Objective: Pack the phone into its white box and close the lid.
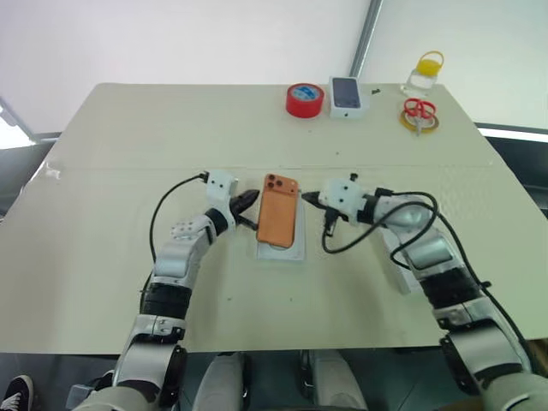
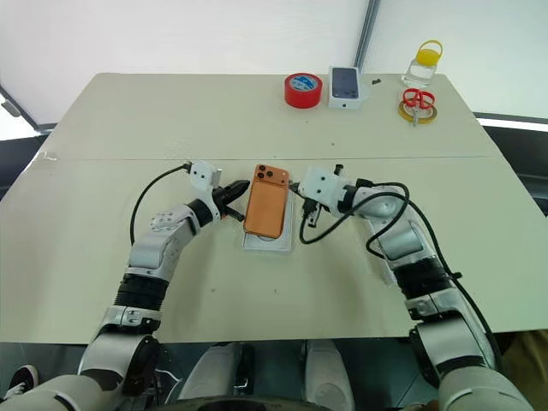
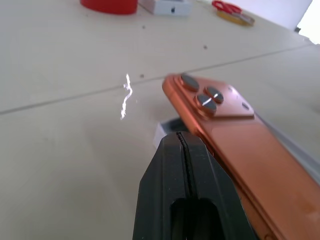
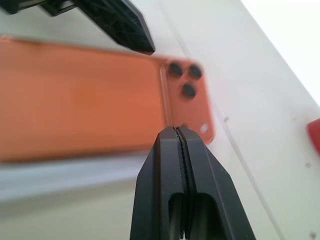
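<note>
the table [image 1: 128,154] had wide bare room on every side of the work, its far edge lined with small items and its near edge just ahead of the robot. one orange phone [image 1: 278,216] lay at the table's middle over one white box [image 1: 295,254], its long axis running from near to far and slightly canted, the camera cluster at the far end toward the left; it looked raised or tilted over the box rather than seated, and the box's near end and right side showed beneath it. the left gripper [image 1: 251,202] had its two fingers pressed together and sat at the phone's left long edge; the right gripper [image 1: 311,199] was likewise closed with nothing between its fingers, its tip at the phone's right edge near the camera end. along the far edge stood one red tape roll [image 1: 305,99], one printed phone box [image 1: 346,96], one pair of red scissors [image 1: 419,109] on a yellow roll, and one yellow-capped item [image 1: 427,70].
</note>
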